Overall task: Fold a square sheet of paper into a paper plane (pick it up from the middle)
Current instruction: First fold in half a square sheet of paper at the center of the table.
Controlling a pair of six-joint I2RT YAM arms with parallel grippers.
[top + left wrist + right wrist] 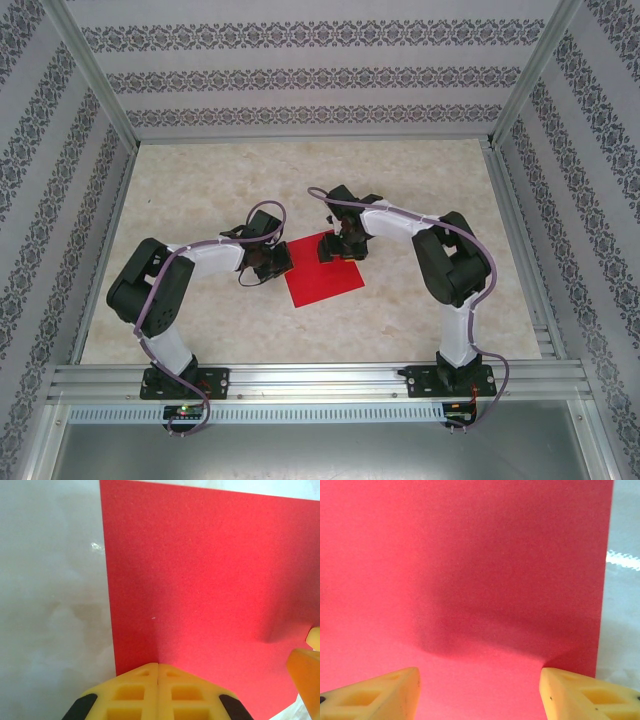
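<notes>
Top external view: the square sheet of paper (pixel 325 276) is seen lying flat on the pale marbled tabletop (pixel 200 200), close to its middle and between the two arms. The left pincer (pixel 274 262) is set down at the sheet's left edge, and the right pincer (pixel 346 246) is lowered over the sheet's far part.

From the left wrist, the left pincer (pixel 158 665) is shown with its yellow fingers pressed together, no gap left between them, their tips meeting right at the red sheet's (pixel 210 580) edge. Whether any paper is pinched between them cannot be told. Bare tabletop (pixel 50 605) is seen beside that edge, and a yellow finger (pixel 304 675) of the other arm is caught at the picture's right side, over the sheet.

From the right wrist, the right pincer (pixel 479 675) is held wide, its two fingers well apart, with the sheet (pixel 470 555) spread beneath them. A soft shadow is visible on the paper between the fingers, and nothing is gripped.
</notes>
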